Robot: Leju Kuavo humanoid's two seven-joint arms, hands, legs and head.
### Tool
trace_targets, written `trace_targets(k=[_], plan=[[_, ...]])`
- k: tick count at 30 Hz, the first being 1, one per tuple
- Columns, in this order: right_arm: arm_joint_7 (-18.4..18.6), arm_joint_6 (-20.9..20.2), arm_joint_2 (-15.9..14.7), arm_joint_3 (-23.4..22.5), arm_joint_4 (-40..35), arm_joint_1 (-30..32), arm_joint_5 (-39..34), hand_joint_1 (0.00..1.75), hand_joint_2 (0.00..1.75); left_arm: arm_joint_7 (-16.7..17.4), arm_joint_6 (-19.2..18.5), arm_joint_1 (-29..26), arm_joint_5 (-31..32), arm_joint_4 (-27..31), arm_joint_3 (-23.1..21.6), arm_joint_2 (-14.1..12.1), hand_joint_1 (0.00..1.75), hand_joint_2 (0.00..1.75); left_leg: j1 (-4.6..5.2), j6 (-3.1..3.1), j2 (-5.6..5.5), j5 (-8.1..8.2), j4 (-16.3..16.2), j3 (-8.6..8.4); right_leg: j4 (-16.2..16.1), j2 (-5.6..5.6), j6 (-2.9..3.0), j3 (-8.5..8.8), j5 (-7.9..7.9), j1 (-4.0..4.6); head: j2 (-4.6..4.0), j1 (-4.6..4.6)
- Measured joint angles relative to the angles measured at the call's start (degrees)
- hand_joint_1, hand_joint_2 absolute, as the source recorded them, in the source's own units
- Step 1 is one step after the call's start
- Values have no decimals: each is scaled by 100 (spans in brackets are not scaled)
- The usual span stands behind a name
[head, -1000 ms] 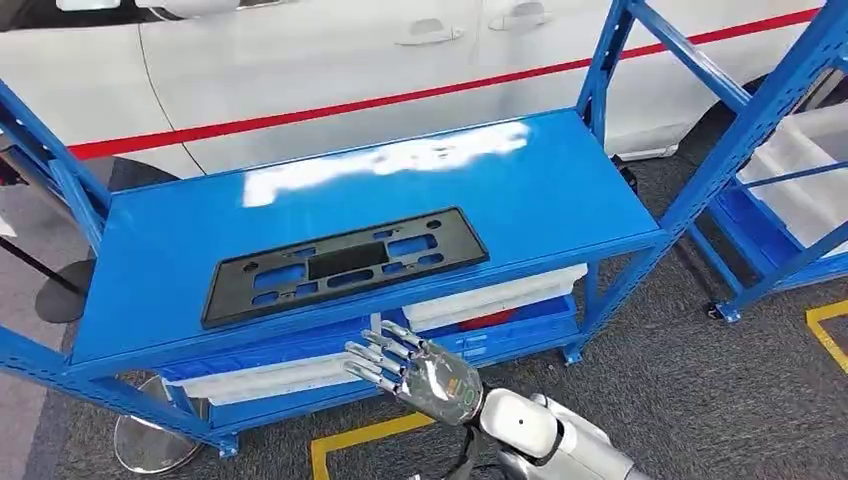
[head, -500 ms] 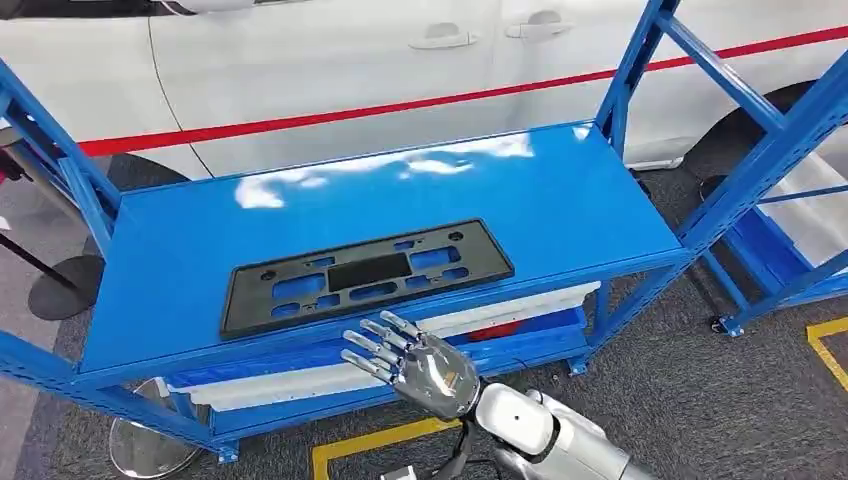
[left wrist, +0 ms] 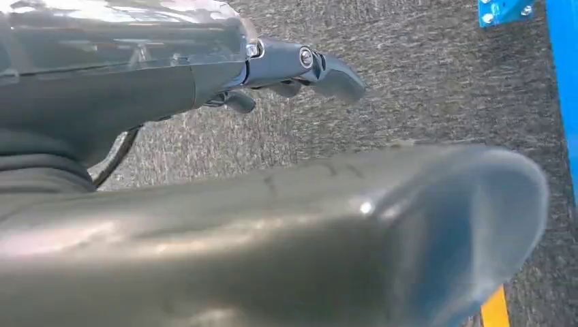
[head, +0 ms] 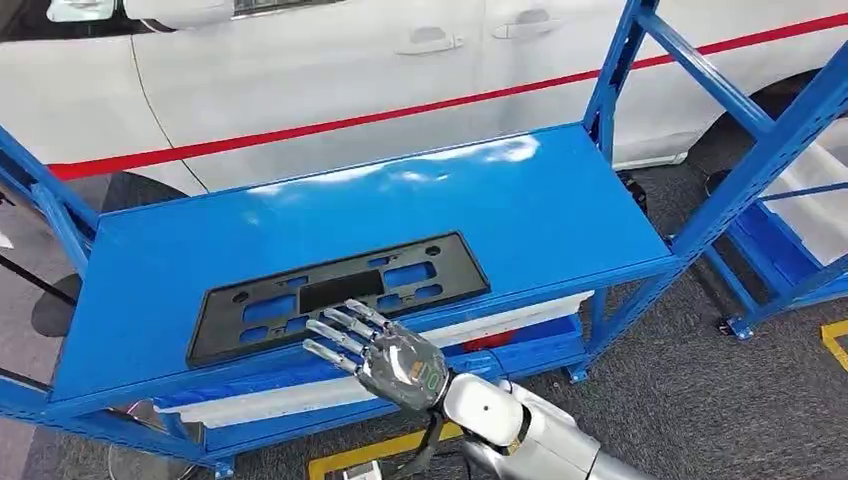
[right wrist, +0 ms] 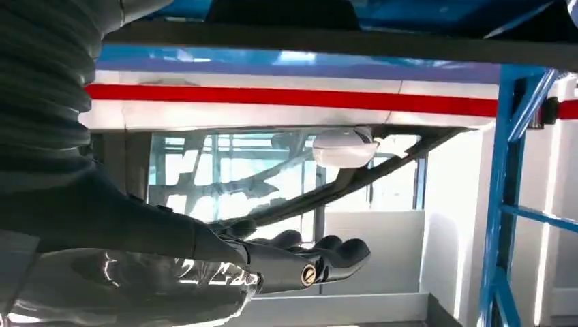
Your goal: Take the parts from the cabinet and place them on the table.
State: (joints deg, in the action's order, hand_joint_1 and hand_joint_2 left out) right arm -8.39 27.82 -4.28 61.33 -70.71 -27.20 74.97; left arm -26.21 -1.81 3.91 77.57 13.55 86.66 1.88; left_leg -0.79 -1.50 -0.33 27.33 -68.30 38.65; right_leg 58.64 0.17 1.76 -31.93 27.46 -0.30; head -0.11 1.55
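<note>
Black plastic licence-plate bracket (head: 335, 294) is lying flat on the blue shelf (head: 560, 215), so the empty, spread-fingered right hand (head: 375, 352), hovering at its near edge, is needing a low, level approach.

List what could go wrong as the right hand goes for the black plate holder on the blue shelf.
1. The flat black plastic plate frame lies flush on the glossy blue metal shelf, so the right hand's fingers may push it rather than get under it.
2. The hand sits at the shelf's front edge and could knock against it.
3. A shove might slide the frame away toward the white car.
</note>
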Motion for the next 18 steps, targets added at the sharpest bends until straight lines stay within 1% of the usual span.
trace_targets(k=[1,2,3,4,6,7,8,9,10,11,12,13,14,15,16,17,18], plan=[[2,-7,37,9,0,-23,0,0,175,0,0,2,2,0,-7,-15,0,0,2,33,1,-314,545,-218,0,0,-13,66,43,4,0,0],[13,-17,70,17,2,-45,0,0,175,0,-9,-5,13,0,-13,-22,0,0,13,73,0,-376,848,-334,-5,-1,-31,83,78,9,-2,-6],[26,-33,100,28,11,-79,0,0,175,2,-18,11,24,-2,-17,-35,0,0,53,94,2,-307,964,-422,27,13,-72,82,104,44,-2,-5],[33,-42,120,37,18,-92,0,0,175,7,-22,23,26,-2,-24,-37,0,0,60,123,4,-287,936,-391,9,11,-97,69,101,31,0,0],[39,-48,159,63,33,-104,0,0,175,4,-28,6,42,-2,-31,-50,0,0,75,174,-3,-262,961,-396,-25,-1,-151,95,124,18,-2,-7],[50,-57,186,79,35,-128,0,0,175,4,-39,7,44,-9,-33,-48,0,0,8,216,-4,-281,1039,-453,-14,-3,-195,106,163,54,0,-2],[59,-72,199,92,44,-151,0,0,175,4,-59,2,46,-11,-35,-48,0,0,7,229,-1,-281,1077,-496,113,-1,-224,82,216,26,0,-15],[61,-99,216,101,48,-181,0,0,175,2,-79,7,55,-13,-35,-48,0,0,3,267,9,-263,1080,-514,413,-2,-241,-83,375,19,0,-28],[74,-127,227,109,63,-189,0,0,175,0,-92,16,61,-13,-37,-50,0,0,4,294,9,-245,1079,-528,906,-2,-261,-362,579,0,0,-30],[90,-144,227,120,90,-180,-2,0,175,-7,-103,21,68,-13,-42,-50,0,0,6,309,8,-222,1077,-545,1345,-1,-275,-628,724,-14,0,-26],[96,-168,227,138,122,-177,-2,0,175,-13,-103,22,79,-13,-48,-50,0,0,5,308,5,-195,1073,-567,1697,-2,-290,-876,771,-25,0,-28],[103,-196,229,157,151,-178,-9,0,175,-18,-103,21,79,-13,-63,-50,0,0,5,302,1,-177,1069,-598,1750,-3,-300,-974,671,-41,-2,-28],[103,-225,242,173,179,-180,-17,0,175,-39,-103,13,94,-15,-74,-50,0,0,4,293,-4,-143,1065,-646,1535,-8,-305,-936,427,-58,0,-28],[103,-232,249,188,203,-184,-31,0,175,-57,-103,9,96,-15,-87,-48,0,0,2,280,-10,-105,1057,-696,1137,-13,-300,-792,119,-64,0,-28],[103,-238,262,199,225,-187,-39,0,175,-74,-103,9,103,-20,-105,-48,0,0,0,257,-14,-58,1043,-750,600,-18,-287,-582,-220,-66,0,-28],[103,-256,269,208,238,-192,-48,0,175,-94,-103,9,109,-22,-127,-46,0,0,-1,225,-17,-10,1030,-771,197,-23,-267,-453,-371,-64,0,-28],[105,-308,275,223,282,-198,-61,0,175,-114,-103,17,111,-24,-144,-46,0,0,23,191,-20,4,1025,-747,203,-15,-248,-431,-294,-32,0,-22]])
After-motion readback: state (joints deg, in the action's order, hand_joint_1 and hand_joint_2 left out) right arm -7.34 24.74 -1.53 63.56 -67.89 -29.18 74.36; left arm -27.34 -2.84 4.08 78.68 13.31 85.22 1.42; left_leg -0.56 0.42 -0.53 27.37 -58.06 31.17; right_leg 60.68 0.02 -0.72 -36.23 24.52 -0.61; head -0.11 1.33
